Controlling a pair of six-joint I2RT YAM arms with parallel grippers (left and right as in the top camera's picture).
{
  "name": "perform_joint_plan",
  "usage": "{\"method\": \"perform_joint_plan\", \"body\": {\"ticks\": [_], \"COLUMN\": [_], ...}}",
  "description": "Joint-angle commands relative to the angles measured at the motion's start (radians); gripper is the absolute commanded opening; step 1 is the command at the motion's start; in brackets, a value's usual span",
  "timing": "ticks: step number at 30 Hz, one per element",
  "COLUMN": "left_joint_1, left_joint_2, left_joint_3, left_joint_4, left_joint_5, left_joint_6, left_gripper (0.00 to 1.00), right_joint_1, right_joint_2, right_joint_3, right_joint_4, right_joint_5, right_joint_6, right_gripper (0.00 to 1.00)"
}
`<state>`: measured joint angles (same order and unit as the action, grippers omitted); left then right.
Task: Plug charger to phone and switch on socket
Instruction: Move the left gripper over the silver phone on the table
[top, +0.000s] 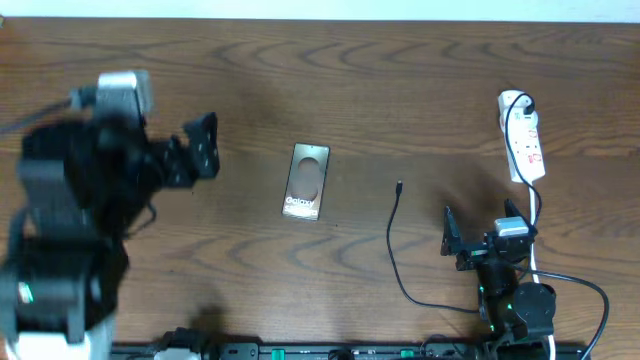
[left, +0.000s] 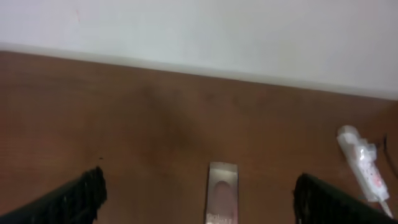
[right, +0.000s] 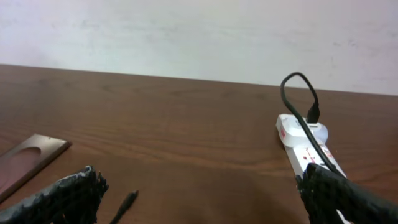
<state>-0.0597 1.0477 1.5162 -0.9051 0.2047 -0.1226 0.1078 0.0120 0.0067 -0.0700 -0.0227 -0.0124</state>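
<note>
The left gripper (top: 203, 150) and right gripper (top: 455, 243) are both gaping wide, flanking the phone (top: 306, 181) and charger (top: 392, 235), with the socket (top: 524, 140) lying near the table's far right corner.

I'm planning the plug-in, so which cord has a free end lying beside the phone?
The thin black charger: its tip lies loose right of the phone. The white cord runs off the socket.
</note>
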Motion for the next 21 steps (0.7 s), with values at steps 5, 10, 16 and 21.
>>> {"method": "perform_joint_plan", "body": {"ticks": [5,10,16,21], "left_joint_1": [0.003,0.003,-0.004,-0.034], "left_joint_2": [0.393,0.552,0.687,0.804], "left_joint_3": [0.383,0.384,0.365,0.352], "left_joint_4": [-0.306,-0.317,-0.372,-0.392], "left_joint_5": [0.038,0.186,0.207,0.205], "left_joint_6": [0.050,0.035,0.034,0.035], "left_gripper": [0.98,0.98,0.07,0.23], "right_joint_1": [-0.002,-0.002,-0.002,-0.002], "right_joint_2": [-0.005,-0.005,-0.005,-0.005], "right_joint_3": [-0.001,-0.001,-0.001,-0.001], "right_joint_4": [-0.004,-0.004,-0.004,-0.004], "right_joint_5": [0.005,0.005,0.005,0.005], "right_joint_6": [-0.011,-0.011,-0.011,-0.011], "right_gripper": [0.99,0.99,0.99,0.99]}}
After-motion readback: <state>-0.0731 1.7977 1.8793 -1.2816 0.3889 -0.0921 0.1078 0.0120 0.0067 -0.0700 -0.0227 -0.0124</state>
